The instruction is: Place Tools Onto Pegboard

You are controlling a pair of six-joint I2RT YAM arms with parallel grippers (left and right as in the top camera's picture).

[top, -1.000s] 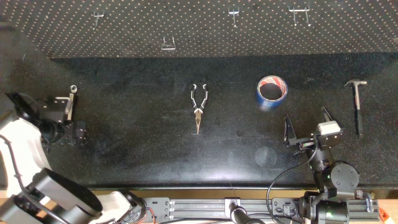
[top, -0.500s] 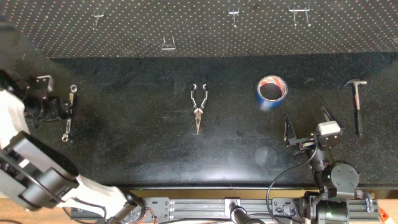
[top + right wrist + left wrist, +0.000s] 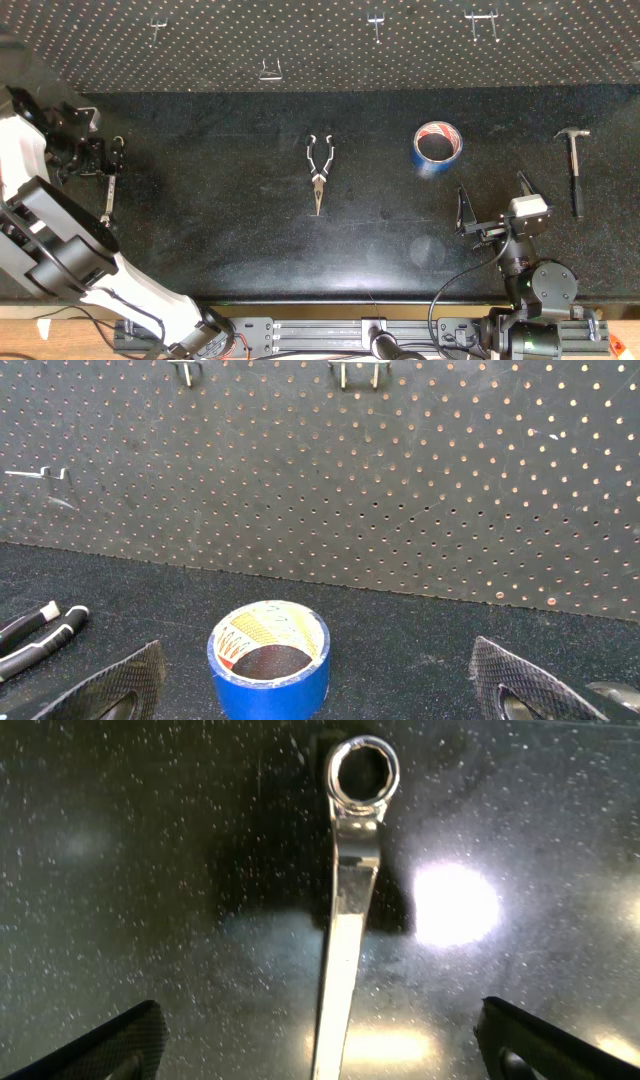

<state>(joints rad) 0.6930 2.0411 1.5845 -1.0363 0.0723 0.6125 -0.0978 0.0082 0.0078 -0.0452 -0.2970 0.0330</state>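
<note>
Top view: black worktop (image 3: 230, 235), pegboard (image 3: 300, 40) behind.

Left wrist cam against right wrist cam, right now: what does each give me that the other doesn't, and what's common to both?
Left wrist view: the wrench lying flat, ring end away from the camera, its shaft running back between the fingers of the open left claw, not gripped. Right wrist view: the blue tape roll sitting ahead of the open right claw, the handles of the pliers off to one side, and the pegboard with its hooks. Shared: the speckled black mat, and each arm's own claw open with nothing held.
</note>
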